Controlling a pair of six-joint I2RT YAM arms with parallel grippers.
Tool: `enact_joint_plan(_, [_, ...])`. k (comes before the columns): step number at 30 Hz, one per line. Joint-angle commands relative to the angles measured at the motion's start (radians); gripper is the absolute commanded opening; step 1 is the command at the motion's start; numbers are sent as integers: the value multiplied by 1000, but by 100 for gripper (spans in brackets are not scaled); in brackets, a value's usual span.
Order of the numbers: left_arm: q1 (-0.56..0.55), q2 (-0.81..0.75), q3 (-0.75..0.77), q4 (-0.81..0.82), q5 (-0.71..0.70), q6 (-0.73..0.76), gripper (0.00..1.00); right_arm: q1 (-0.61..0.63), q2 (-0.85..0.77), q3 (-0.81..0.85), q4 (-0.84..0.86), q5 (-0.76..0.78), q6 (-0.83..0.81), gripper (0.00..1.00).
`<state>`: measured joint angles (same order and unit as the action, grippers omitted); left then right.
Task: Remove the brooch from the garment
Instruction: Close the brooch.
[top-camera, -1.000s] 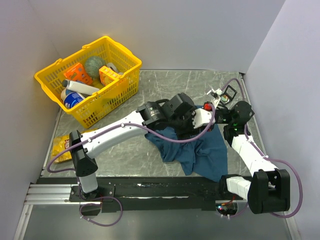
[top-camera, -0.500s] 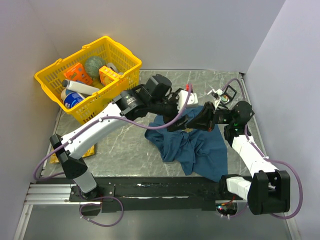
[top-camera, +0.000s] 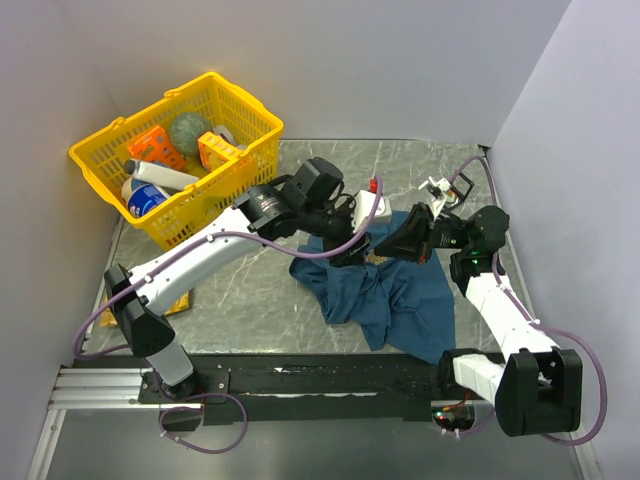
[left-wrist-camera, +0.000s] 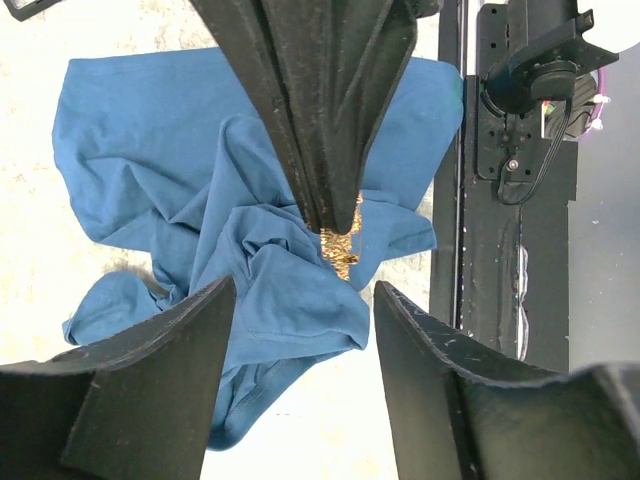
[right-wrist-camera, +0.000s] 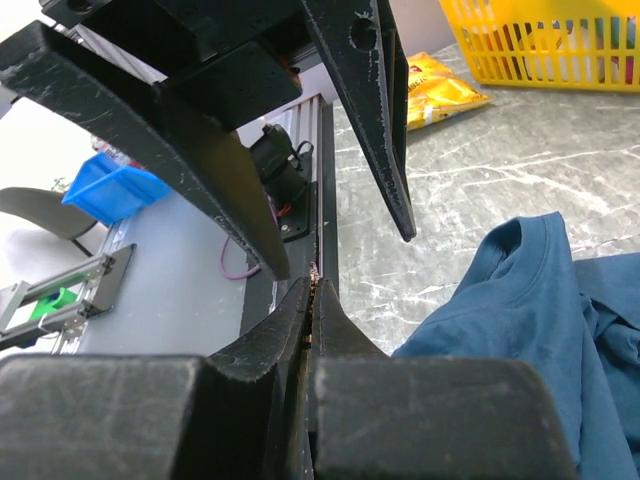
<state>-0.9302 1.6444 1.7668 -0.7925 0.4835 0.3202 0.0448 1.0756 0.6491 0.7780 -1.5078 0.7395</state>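
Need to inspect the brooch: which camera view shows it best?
Left wrist: the gold brooch sits at the right gripper's shut tips, garment behind. Right wrist shows only a speck; top external shows it only small.

Bright, even light falls from above, casting only soft shadows in the top view; past the jaws of the left gripper (left-wrist-camera: 300, 290) the table (left-wrist-camera: 30, 260) is bleached nearly white; the right gripper (right-wrist-camera: 312, 292) fills its frame's lower part, dark and blurred; beyond its tips the background glares pale.
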Motion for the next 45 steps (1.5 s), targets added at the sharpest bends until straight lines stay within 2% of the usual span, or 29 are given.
enact_joint_plan(1, [7, -1, 19, 29, 41, 7, 61, -8, -31, 14, 60, -80, 0, 0])
enact_joint_plan(11, [10, 35, 37, 16, 99, 2, 61, -8, -42, 9, 75, -80, 14, 0])
enact_joint_plan(15, [10, 48, 43, 16, 107, -3, 58, -6, -45, 11, 75, -80, 12, 0])
enact_joint_plan(19, [8, 55, 51, 16, 110, -9, 45, -8, -46, 9, 75, -78, 11, 0])
enact_joint_plan(24, [10, 51, 63, 18, 110, -12, 40, -8, -45, 9, 75, -78, 11, 0])
enact_joint_plan(29, [8, 57, 72, 16, 133, -15, 30, -8, -43, 7, 76, -77, 11, 0])
enact_joint_plan(35, [8, 75, 85, 1, 159, -12, 7, -8, -48, 4, 86, -75, 18, 0])
enact_joint_plan(36, [8, 77, 83, -1, 162, -9, 1, -8, -46, 4, 87, -75, 18, 0])
enact_joint_plan(41, [8, 75, 88, 2, 168, -16, 1, -10, -42, 11, 75, -69, 14, 0])
enact_joint_plan(43, [8, 66, 77, 15, 156, -18, 1, -13, -42, 18, 41, -68, -3, 7])
enact_joint_plan(44, [8, 65, 74, 18, 153, -23, 1, -14, -40, 26, 27, -68, -18, 20])
enact_joint_plan(45, [8, 60, 71, 19, 145, -23, 1, -19, -40, 30, 17, -72, -26, 26])
